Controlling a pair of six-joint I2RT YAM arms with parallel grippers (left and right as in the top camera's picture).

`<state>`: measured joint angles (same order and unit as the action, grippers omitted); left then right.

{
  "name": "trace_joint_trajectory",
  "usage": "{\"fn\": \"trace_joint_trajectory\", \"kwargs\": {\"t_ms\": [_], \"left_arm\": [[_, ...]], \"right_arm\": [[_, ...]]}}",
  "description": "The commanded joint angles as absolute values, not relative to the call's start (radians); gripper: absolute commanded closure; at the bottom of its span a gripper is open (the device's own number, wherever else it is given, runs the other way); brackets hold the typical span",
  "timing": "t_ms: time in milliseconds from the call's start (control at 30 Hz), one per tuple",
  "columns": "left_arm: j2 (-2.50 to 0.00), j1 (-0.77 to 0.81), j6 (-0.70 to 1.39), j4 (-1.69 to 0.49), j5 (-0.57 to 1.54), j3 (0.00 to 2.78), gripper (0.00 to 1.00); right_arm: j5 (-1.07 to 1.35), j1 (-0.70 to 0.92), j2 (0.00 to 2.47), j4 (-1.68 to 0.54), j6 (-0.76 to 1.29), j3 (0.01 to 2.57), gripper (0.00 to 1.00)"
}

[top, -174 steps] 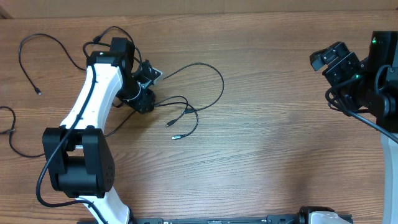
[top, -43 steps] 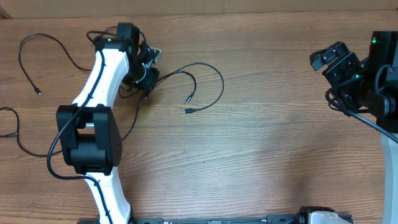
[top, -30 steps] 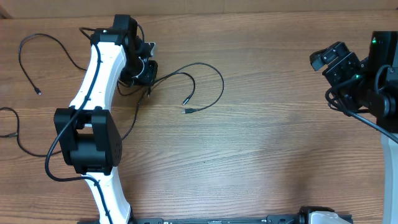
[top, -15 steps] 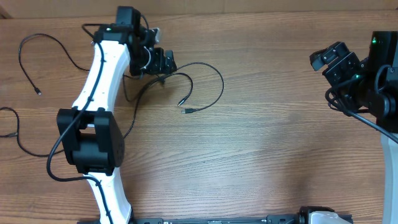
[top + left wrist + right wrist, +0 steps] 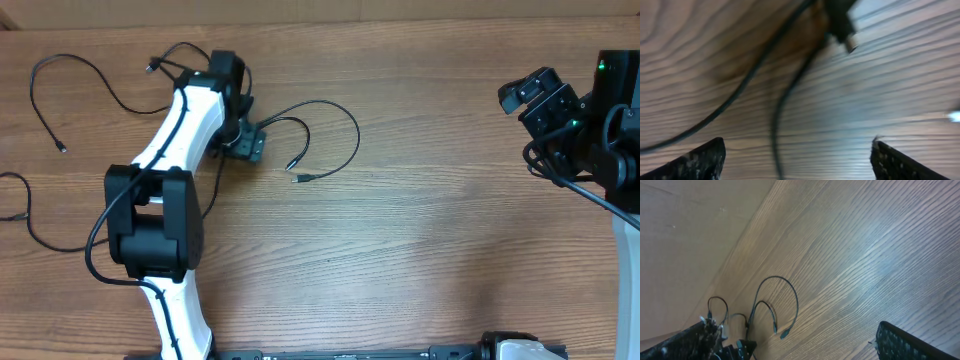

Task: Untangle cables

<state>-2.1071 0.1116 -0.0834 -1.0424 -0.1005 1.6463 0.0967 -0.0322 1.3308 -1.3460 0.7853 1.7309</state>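
Here, with the left gripper (image 5: 799, 145) spread wide and empty, low over the table (image 5: 900, 100). Between its fingers (image 5: 695, 160), touching neither, two strands of the cables (image 5: 777, 115), with a silvery-tipped plug (image 5: 842, 27) just ahead. From overhead, looped just right of that gripper; others well apart near the table's left edge. Right gripper (image 5: 792, 330) parted too, far from the cables.

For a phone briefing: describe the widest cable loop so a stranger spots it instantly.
Start at the white left arm on the wooden table and follow it to the left gripper. From there a thin black cable sweeps out in the widest arch, enclosing a shorter cable.
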Motion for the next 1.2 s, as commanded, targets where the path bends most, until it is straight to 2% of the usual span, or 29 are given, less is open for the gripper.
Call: {"fn": "trace_joint_trajectory", "kwargs": {"t_ms": [0, 67, 133, 233, 500, 1033, 1167], "left_arm": [[-2.112, 0.069, -0.178, -1.017, -0.126, 1.618, 0.10], [-2.112, 0.052, -0.204, -0.999, -0.052, 1.617, 0.12], [-2.112, 0.034, -0.218, -0.970, 0.045, 1.617, 0.20], [-2.116, 0.029, -0.240, -0.939, 0.132, 1.612, 0.21], [-2.121, 0.027, -0.240, -0.873, 0.131, 1.554, 0.33], [-2.122, 0.025, -0.239, -0.810, 0.124, 1.487, 0.35], [-2.123, 0.025, -0.239, -0.803, 0.126, 1.483, 0.42]], "right_arm": [[0.086, -0.035, 1.327, -1.341, 0.780, 1.734, 0.00], [0.086, -0.035, 1.327, -1.341, 0.780, 1.734, 0.00], [0.086, -0.035, 1.327, -1.341, 0.780, 1.734, 0.00], [0.086, -0.035, 1.327, -1.341, 0.780, 1.734, 0.00], [0.086, -0.035, 1.327, -1.341, 0.780, 1.734, 0.00], [0.086, -0.035, 1.327, -1.341, 0.780, 1.734, 0.00], [0.086, -0.035, 1.327, -1.341, 0.780, 1.734, 0.00]]}}
